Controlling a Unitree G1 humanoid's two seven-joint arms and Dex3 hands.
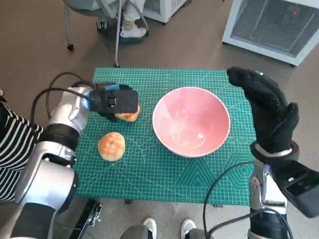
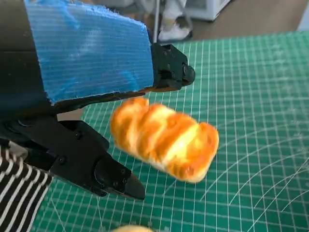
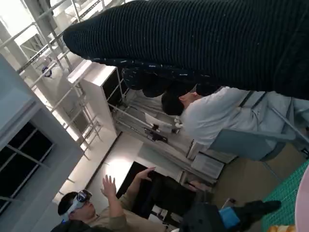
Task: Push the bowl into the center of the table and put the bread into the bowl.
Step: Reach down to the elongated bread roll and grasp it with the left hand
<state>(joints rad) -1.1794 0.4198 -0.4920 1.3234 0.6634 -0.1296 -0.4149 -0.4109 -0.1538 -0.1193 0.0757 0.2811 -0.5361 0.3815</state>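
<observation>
A pink bowl [image 1: 191, 121] stands on the green mat [image 1: 164, 174], a little right of the middle. My left hand [image 1: 117, 102] hovers over a long golden bread loaf [image 1: 129, 116] left of the bowl. In the left wrist view the loaf [image 2: 164, 137] lies between that hand's black fingers [image 2: 169, 72]. The upper ones are above it, and the lower one stands apart from it. A round bun [image 1: 111, 146] lies nearer the front. My gloved right hand [image 1: 266, 107] is raised by the bowl's right side, fingers stretched out and holding nothing.
A person's striped sleeve [image 1: 12, 144] is at the left edge. Chair legs and feet [image 1: 132, 30] stand beyond the table, and a white appliance [image 1: 279, 27] is at the far right. Shoes [image 1: 149, 226] show at the front edge. People [image 3: 212, 116] appear in the right wrist view.
</observation>
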